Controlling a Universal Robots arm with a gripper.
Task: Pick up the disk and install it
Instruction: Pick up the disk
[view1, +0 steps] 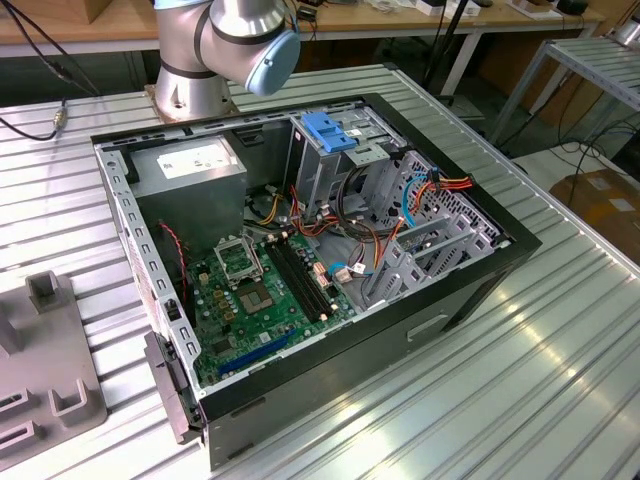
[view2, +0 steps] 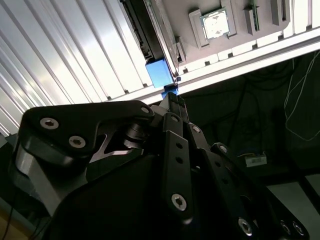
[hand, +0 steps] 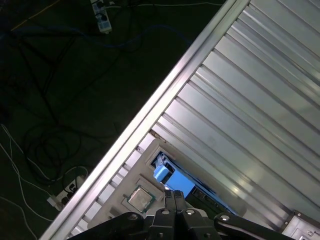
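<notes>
I am looking at a ribbed metal table (view1: 560, 380) catching bright light, a wooden bench (view1: 380, 22) running beyond it, cables (hand: 30, 150) trailing across the dark floor (hand: 75, 75).

**Blue Against Silver and Black**

The black metal claw (hand: 174, 193) is dotted with bright silver screw heads. Just past its tips sits the flat disk (view2: 159, 73), its plastic rail vivid blue. Around the claw, the ribbed aluminium table (hand: 240, 100) runs in silver stripes with white glare. Near the tips, a square chip (hand: 140, 198) shows silver framed in green. The black computer case (view1: 470, 290) holds a green circuit board (view1: 265, 290) and red, orange and yellow wires (view1: 448, 185).
</notes>
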